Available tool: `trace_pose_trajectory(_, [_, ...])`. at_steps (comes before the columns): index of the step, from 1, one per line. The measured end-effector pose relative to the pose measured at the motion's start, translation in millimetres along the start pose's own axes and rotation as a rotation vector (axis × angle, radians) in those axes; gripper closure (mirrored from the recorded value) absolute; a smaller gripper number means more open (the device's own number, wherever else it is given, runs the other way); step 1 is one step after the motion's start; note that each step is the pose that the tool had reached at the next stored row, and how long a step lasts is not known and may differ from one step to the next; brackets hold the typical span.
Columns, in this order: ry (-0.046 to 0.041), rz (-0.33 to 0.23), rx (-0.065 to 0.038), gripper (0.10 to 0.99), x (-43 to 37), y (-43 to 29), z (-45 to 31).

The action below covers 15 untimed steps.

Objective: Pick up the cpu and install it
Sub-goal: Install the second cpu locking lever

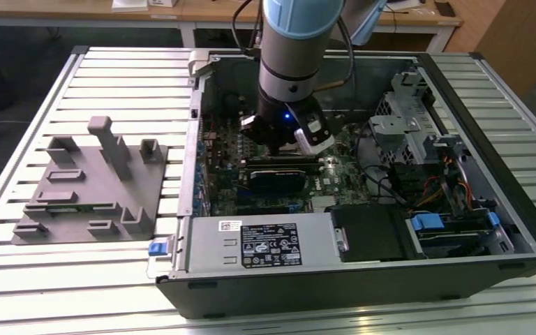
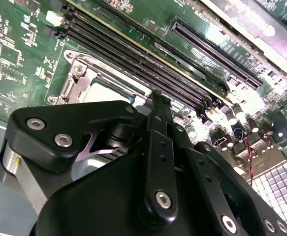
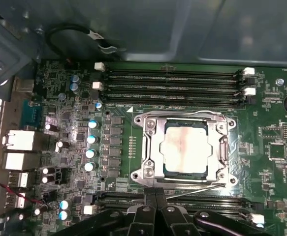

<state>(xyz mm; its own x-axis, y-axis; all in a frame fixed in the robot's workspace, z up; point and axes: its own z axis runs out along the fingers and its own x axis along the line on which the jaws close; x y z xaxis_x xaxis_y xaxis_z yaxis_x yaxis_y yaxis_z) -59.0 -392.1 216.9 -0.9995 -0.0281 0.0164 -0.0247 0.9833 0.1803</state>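
Your cpu (image 3: 184, 149) already sits in the socket (image 3: 150, 147) on the motherboard (image 3: 271, 142), inside the open case (image 1: 491, 91). Your tool (image 3: 155, 196) hangs just beside the socket's edge, fingers pressed together and holding nothing. The install step looks nearly finished; any next move calls for checking the chip lies flat.

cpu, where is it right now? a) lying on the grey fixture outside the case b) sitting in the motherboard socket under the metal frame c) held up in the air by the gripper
b: in the first wrist view the cpu lies flat in the motherboard socket, with the metal frame around its edges and the gripper close beside it.
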Motion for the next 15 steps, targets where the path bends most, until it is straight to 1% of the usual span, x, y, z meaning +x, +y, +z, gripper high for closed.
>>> trace_pose_trajectory(5, [-0.0001,0.000,-0.010,0.980,0.3,-1.2,6.1])
trace_pose_trajectory(7, [-0.0001,0.000,-0.011,0.980,0.2,-1.6,8.1])
trace_pose_trajectory(9, [-0.0001,-0.001,-0.015,0.980,0.2,-2.8,8.1])
trace_pose_trajectory(15, [-0.0005,-0.001,-0.026,0.980,0.6,-9.6,6.9])
